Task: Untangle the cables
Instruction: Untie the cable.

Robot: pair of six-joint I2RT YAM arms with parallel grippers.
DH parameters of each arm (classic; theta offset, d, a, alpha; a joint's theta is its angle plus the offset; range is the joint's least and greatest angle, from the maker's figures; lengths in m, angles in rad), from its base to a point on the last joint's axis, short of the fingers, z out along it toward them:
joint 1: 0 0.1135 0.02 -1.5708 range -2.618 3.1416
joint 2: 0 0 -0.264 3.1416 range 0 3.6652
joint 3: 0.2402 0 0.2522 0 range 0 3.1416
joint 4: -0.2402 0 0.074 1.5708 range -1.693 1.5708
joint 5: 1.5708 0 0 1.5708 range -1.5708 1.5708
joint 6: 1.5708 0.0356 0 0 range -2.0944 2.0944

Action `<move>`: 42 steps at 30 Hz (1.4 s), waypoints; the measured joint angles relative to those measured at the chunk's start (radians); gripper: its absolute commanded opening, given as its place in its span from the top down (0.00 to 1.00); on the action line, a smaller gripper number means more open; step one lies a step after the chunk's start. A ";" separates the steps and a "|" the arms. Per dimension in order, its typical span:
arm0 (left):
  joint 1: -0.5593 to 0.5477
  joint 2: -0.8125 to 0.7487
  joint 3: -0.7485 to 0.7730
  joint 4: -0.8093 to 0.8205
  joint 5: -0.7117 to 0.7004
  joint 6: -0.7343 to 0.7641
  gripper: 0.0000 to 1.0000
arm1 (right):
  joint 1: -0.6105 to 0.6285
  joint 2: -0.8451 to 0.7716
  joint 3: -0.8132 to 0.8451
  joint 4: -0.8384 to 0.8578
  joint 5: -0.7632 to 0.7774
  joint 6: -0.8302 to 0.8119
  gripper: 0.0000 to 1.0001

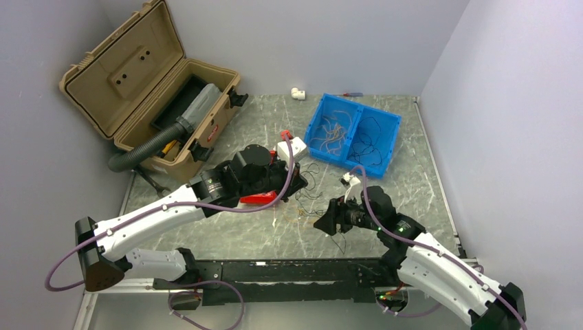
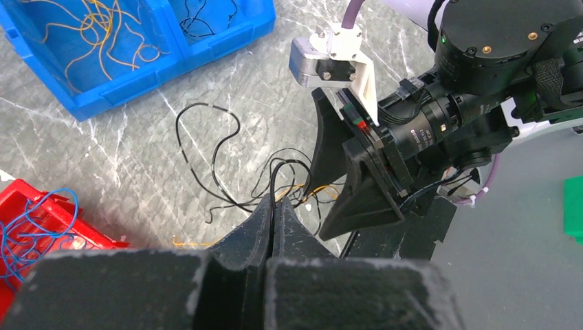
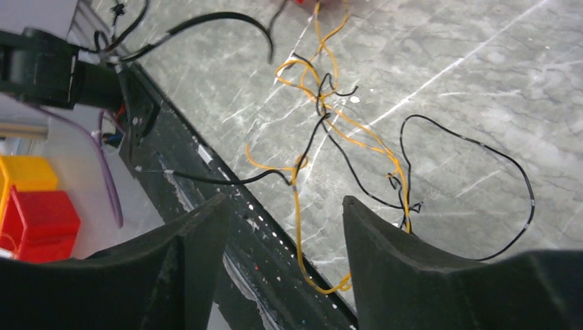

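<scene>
- Looking at the middle of the top view, you find the cables as a loose knot of black and yellow-orange strands. They lie on the table between your two claws.
- In the left wrist view, the left gripper sits at lower centre with its fingers clenched together. A black strand runs up to the tips and seems pinched there, though the seam hides the contact itself.
- In the right wrist view, the right gripper is released, with its fingers wide apart. A yellow-orange strand passes through the gap between them.
- At the upper left of the left wrist view, the blue bin holds yellow-orange strands in one compartment and black strands in the other.
- At the lower left of that view, the red bin holds blue strands.
- At the upper left of the top view, the tan toolbox stands with its lid open. A black corrugated hose hangs out over its front edge.
</scene>
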 measured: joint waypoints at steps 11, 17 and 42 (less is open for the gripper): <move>0.006 0.000 0.024 -0.042 -0.019 0.022 1.00 | 0.013 -0.039 0.034 -0.037 0.135 -0.023 1.00; 0.016 -0.003 0.029 -0.068 -0.053 0.031 1.00 | 0.013 -0.053 0.074 -0.106 0.243 -0.004 1.00; 0.214 -0.574 0.062 -0.441 -0.706 0.042 1.00 | 0.013 0.026 0.428 -0.851 1.250 0.669 1.00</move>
